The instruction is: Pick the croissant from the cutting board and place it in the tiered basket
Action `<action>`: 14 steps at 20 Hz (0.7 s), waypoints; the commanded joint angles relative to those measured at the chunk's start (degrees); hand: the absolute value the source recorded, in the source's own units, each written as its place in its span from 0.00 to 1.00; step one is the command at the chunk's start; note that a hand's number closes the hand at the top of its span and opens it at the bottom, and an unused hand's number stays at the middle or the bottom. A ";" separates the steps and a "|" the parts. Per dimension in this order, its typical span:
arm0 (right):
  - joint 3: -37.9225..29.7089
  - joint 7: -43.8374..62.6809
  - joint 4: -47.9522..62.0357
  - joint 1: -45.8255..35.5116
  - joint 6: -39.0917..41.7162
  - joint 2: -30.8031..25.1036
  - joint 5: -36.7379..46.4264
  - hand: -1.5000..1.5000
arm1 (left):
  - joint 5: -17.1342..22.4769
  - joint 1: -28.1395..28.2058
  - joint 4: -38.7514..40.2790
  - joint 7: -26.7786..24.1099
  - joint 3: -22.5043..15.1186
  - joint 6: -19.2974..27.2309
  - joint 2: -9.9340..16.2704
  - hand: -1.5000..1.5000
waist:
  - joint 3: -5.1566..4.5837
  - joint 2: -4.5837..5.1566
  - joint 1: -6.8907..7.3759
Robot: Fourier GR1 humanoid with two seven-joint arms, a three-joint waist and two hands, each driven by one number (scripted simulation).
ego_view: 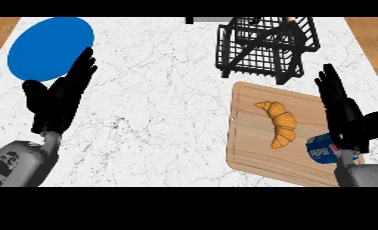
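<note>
Lying on the cutting board (pixel 260 134), the croissant (pixel 279 123) sits just to the left of the right hand (pixel 344 116), apart from it, with bare wood between the two. The pastry runs lengthwise down the board, one tip pointing away from the robot and the other toward it, its curve bulging toward the right hand. That hand stands at the board's right side with its fingers straight and spread, pointing up and away, holding nothing. Just below its palm, a blue soda can (pixel 320 149) rests at the board's near right corner, close against the wrist.

Beyond the right hand's fingertips and a little to the left stands the tiered basket (pixel 266 49), a black wire frame set just past the far edge of the board. Its mesh compartments show only the desk (pixel 170 119) through the wires; whether anything lies in them cannot be told for certain.

The left hand (pixel 59 99) shows at the view's left, well apart from the board, fingers straight and relaxed, pointing up, holding nothing. Its fingertips reach the near edge of a blue plate (pixel 50 48), which lies flat on the desk with nothing on it.

Between the two hands spreads a wide stretch of white marbled desk. Brown wooden strips show at the desk's far left and far right corners. The board's left edge faces this open stretch, and its right edge runs under the right hand.
</note>
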 commanded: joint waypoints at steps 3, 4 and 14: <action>-4.43 0.37 -0.73 -1.41 3.08 0.03 -5.30 1.00 | -5.30 3.20 5.39 -6.77 1.68 0.29 0.21 0.50 | 1.39 -1.19 0.89; -6.11 -0.33 -0.98 -1.13 5.64 -0.22 -8.57 1.00 | -6.36 2.15 4.33 -5.36 2.50 1.09 2.29 0.50 | 1.44 -1.26 0.87; -9.31 13.96 -11.25 14.89 -19.05 -1.93 5.90 0.00 | -8.92 7.89 6.84 -10.98 3.95 2.08 1.35 0.50 | 1.30 -1.49 0.21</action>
